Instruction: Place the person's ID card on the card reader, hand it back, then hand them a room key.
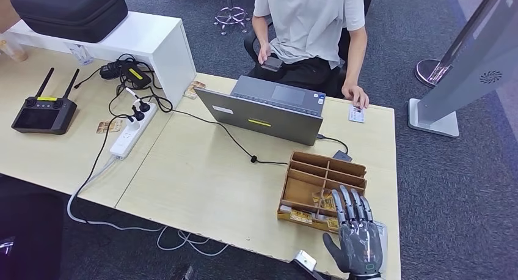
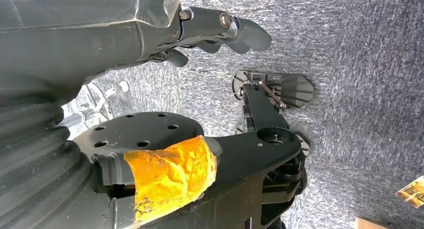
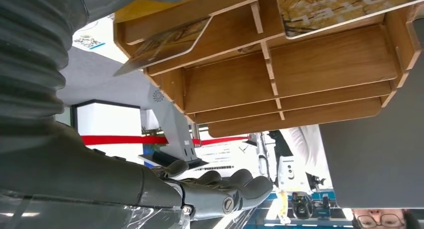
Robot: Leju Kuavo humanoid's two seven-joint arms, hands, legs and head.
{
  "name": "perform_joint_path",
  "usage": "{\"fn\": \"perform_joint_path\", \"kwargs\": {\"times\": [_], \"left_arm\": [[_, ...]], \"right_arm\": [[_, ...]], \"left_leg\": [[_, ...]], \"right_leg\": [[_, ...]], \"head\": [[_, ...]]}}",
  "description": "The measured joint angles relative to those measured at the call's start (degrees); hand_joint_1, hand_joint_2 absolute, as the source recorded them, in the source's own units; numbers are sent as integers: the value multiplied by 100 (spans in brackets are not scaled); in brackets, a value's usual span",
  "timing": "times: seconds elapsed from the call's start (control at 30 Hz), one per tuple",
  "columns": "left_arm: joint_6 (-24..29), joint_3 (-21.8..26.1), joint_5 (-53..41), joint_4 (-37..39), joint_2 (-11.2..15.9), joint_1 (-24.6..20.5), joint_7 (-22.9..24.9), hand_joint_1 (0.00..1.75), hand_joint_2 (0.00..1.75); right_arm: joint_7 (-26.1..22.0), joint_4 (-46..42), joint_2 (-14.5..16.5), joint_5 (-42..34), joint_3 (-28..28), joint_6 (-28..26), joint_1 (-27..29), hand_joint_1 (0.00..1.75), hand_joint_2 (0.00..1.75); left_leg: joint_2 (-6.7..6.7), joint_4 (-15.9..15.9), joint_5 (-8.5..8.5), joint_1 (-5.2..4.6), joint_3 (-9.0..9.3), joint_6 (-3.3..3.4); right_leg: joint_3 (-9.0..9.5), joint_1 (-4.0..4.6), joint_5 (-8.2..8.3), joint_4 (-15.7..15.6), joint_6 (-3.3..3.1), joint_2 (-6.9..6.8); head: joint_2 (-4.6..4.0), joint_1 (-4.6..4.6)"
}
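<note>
The ID card [image 1: 357,114] lies on the far right of the table with the person's fingers [image 1: 356,96] resting on it. A small dark device [image 1: 342,156], cabled to the laptop, sits just behind the wooden divider tray [image 1: 330,160]. Gold-printed key cards [image 1: 322,200] lie in the tray's near compartments. My right hand [image 1: 357,232] hovers at the tray's near right corner, fingers stretched out together and holding nothing. In the right wrist view its fingers [image 3: 225,188] lie beside the tray [image 3: 300,69] and a key card [image 3: 345,6]. My left hand [image 2: 220,31] hangs over the carpet, holding nothing.
A grey laptop [image 1: 269,109] stands open between the tray and the seated person, who holds a phone [image 1: 270,63]. A white power strip [image 1: 131,132] with cables, a black controller [image 1: 44,114] and a white shelf [image 1: 153,41] occupy the left. A grey kiosk stand [image 1: 464,66] stands right of the table.
</note>
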Motion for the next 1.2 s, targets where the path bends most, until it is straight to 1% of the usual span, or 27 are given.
{"fn": "perform_joint_path", "kwargs": {"times": [0.23, 0.53, 0.83, 1.2], "left_arm": [[-9, 0, -1, -1, 8, 1, 7, 0, 175], [-15, 1, 9, -1, -22, 3, 27, 0, 175], [-15, 0, 10, 0, -45, 3, 34, 0, 175], [-15, 0, 14, 1, -91, 3, 86, 0, 175]], "right_arm": [[36, 21, 26, 50, -46, -15, -53, 0, 175], [131, -87, 20, 79, -370, -13, 28, 0, 175], [157, -105, 5, 121, -509, -11, 77, 0, 175], [42, -239, -9, 157, -584, 6, 232, 0, 175]], "left_leg": [[0, 0, 0, 0, 0, 0], [1, 0, 0, -1, 0, 0], [0, 0, 0, -1, 0, 0], [0, 0, -1, -1, 0, 0]], "right_leg": [[-1, 0, 0, -1, 0, 0], [-1, 0, 0, -1, 0, 0], [-2, 0, 0, -1, 0, 0], [-2, 0, -1, -1, 1, 0]], "head": [[0, -1], [0, 1], [0, -1], [0, -1]]}}
